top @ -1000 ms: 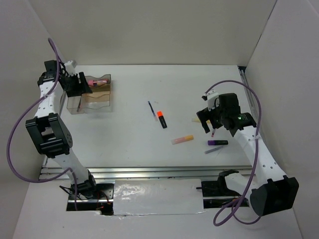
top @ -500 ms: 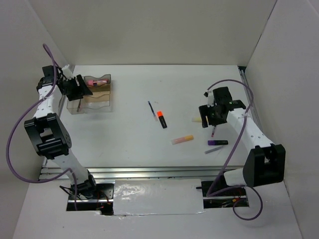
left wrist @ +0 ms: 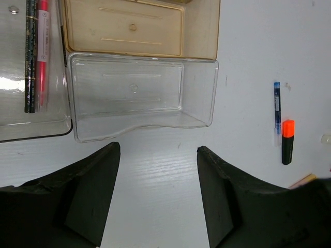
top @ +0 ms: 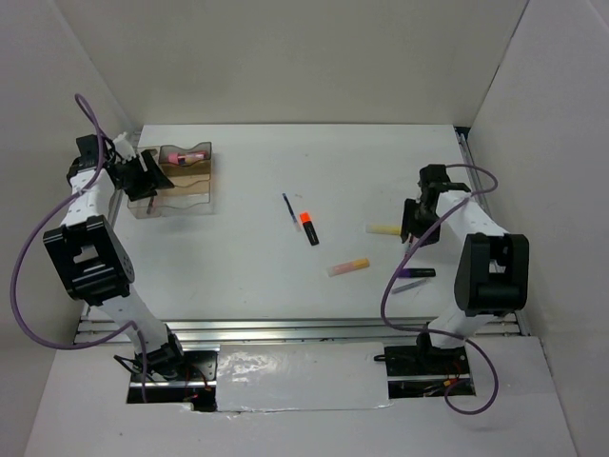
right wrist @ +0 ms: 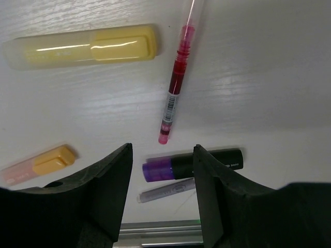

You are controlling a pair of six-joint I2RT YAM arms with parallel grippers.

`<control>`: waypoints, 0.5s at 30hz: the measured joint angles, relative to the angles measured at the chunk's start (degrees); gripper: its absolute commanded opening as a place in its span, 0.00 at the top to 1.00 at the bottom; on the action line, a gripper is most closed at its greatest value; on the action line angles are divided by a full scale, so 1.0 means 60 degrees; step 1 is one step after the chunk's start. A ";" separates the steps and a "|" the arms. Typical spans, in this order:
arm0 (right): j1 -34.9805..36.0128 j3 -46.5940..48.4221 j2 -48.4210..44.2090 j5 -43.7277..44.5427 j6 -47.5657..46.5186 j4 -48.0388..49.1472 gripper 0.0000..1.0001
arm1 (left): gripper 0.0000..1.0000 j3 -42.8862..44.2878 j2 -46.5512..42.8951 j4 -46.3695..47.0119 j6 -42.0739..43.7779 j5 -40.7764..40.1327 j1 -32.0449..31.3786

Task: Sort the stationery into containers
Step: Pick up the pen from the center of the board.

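Left gripper [left wrist: 158, 194]: jaws stand wide; I see bare table [top: 285, 162] through the gap; it hangs just beside the clear compartment of the organiser tray [left wrist: 214, 93]

Right gripper [right wrist: 162, 153]: jaws apart at a middling width; I see it gripping nothing; it hovers low over the pens at the right of the table

Organiser tray: far left of the table; one compartment clear, the next brownish

In the tray: a dark pencil [left wrist: 31, 57] and a pink-red pen [left wrist: 42, 51] lie side by side in one compartment; the pink-capped tube [top: 186, 154] lies at the far side

Thin red pen [right wrist: 176, 88]: flat on the table; its tip lies just ahead of the right jaws

Pale yellow stick [right wrist: 83, 46]: on the table, just left of the red pen

Purple marker [right wrist: 191, 166]: on the table, nearer than the red pen, with a grey pen [right wrist: 165, 191] beside it

Yellow-pink marker [right wrist: 39, 165]: on the table, left of the purple marker, apart from it

Orange-capped highlighter [top: 308, 228]: mid-table; a thin blue pen [top: 288, 208] lies just beside it on the far left
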 measured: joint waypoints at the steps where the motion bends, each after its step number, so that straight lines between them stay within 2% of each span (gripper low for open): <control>1: -0.0004 0.0004 0.0087 0.0047 0.0033 0.0029 0.42 | 0.28 -0.0040 0.0000 0.0044 -0.0033 0.0007 0.0018; 10: -0.0266 0.0240 0.1151 0.0186 0.0197 0.0208 0.44 | 0.28 -0.0262 0.0000 0.0131 -0.0040 0.0080 0.0084; 15: -0.0339 0.0605 0.1548 0.0229 0.0244 0.0251 0.57 | 0.28 -0.0266 0.0004 0.0135 -0.0036 0.0164 0.0135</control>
